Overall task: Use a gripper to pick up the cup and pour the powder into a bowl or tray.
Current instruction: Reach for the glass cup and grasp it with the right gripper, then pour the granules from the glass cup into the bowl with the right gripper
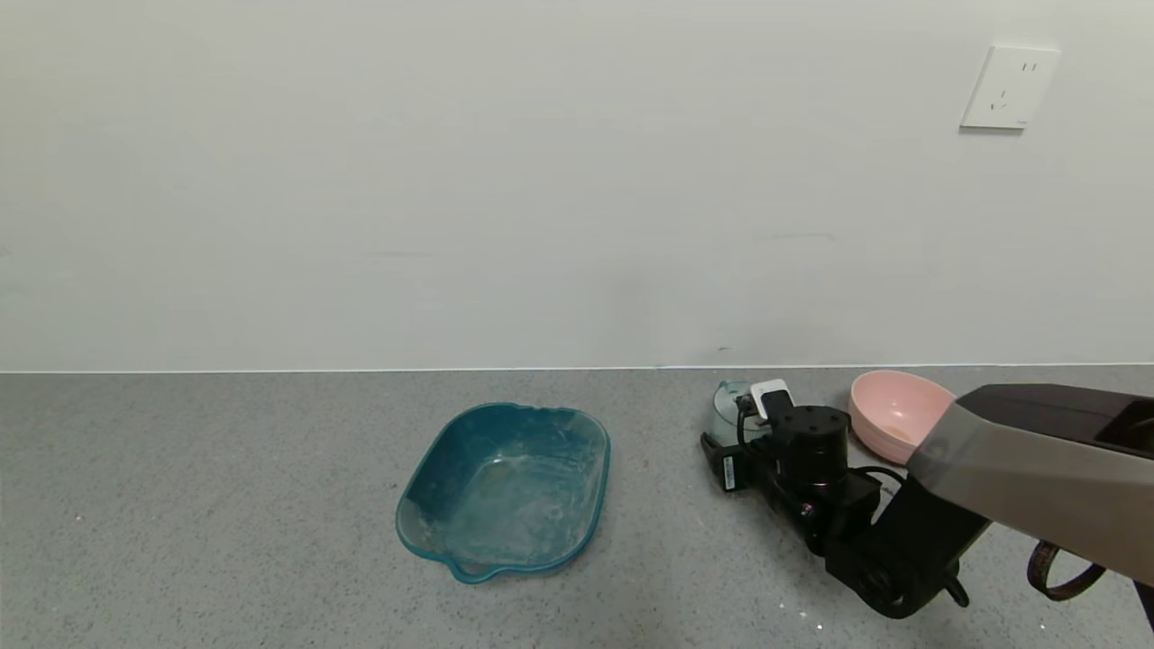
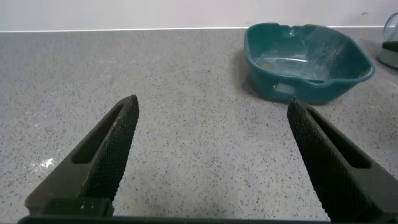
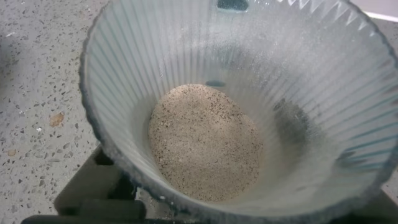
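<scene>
The ribbed, translucent blue-green cup (image 1: pixel 727 402) stands on the grey counter near the back wall, just left of the pink bowl (image 1: pixel 867 424). My right gripper (image 1: pixel 732 433) reaches in from the right and is closing around the cup's sides. In the right wrist view the cup (image 3: pixel 311 62) fills the picture, with a heap of pale beige speckled powder (image 3: pixel 205 143) on its bottom and a black finger (image 3: pixel 87 193) against its outer wall. My left gripper (image 2: pixel 211 124) hangs open over bare counter, out of the head view.
A teal squarish tray (image 1: pixel 590 433) dusted with white sits mid-counter, left of the cup, and the left wrist view shows that tray (image 2: pixel 267 84) too. A beige patch lies inside the pink bowl. The wall runs close behind, with a socket (image 1: pixel 1010 87).
</scene>
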Controlling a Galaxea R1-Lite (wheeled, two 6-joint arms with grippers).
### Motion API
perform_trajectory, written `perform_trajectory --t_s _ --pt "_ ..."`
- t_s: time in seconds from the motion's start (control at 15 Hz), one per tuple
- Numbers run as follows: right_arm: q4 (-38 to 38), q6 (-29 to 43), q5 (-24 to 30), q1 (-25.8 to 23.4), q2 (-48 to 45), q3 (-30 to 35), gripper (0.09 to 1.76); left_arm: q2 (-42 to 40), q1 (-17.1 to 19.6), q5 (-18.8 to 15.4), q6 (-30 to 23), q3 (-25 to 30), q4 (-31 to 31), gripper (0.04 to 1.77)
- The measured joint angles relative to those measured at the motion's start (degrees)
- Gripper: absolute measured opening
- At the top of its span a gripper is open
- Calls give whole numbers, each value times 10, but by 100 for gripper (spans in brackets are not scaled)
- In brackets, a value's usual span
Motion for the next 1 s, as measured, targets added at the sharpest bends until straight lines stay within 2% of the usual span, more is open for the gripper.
perform_trajectory --t_s 0.8,1.0 --pt "3 0 1 1 -14 6 136 0 0 0 0 0 0 172" --pt "29 0 1 1 -38 10 136 0 0 0 0 0 0 172"
